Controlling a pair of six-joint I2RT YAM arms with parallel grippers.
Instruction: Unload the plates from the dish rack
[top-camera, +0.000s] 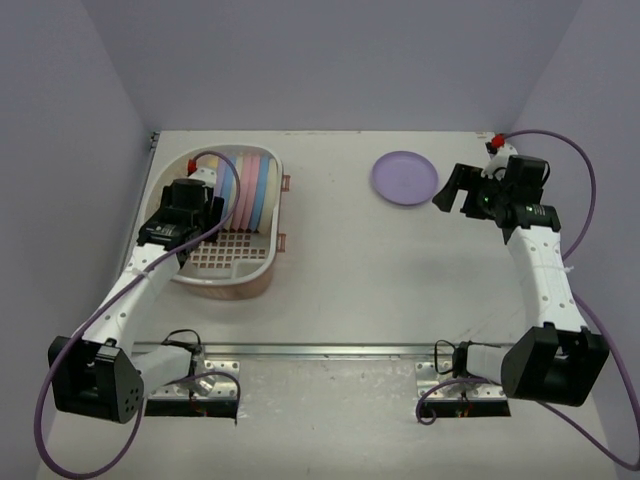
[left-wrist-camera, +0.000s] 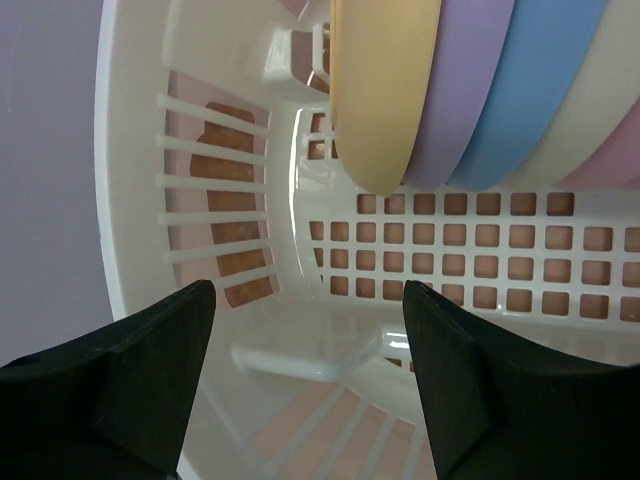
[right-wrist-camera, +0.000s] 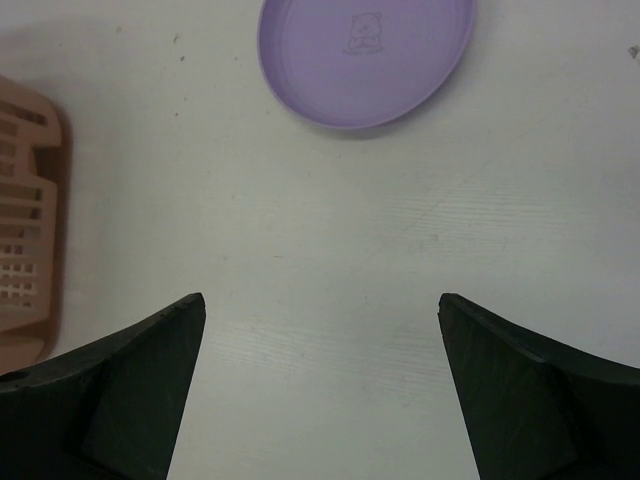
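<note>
The pink-and-white dish rack (top-camera: 262, 268) stands at the left of the table with several plates (top-camera: 252, 188) on edge in it. In the left wrist view the nearest is yellow (left-wrist-camera: 385, 95), then lavender (left-wrist-camera: 462, 85), blue (left-wrist-camera: 540, 95), cream (left-wrist-camera: 598, 120) and pink (left-wrist-camera: 625, 160). My left gripper (top-camera: 207, 188) is open and empty over the rack's left end (left-wrist-camera: 150, 260), just left of the yellow plate. A lavender plate (top-camera: 404, 177) lies flat on the table, also in the right wrist view (right-wrist-camera: 365, 55). My right gripper (top-camera: 456, 192) is open and empty, to the right of it.
The rack's grid floor (left-wrist-camera: 470, 250) shows below the plates. The rack's edge shows at the left of the right wrist view (right-wrist-camera: 25, 210). Purple walls enclose the table on three sides. A metal rail (top-camera: 320, 350) runs along the near edge by the arm bases.
</note>
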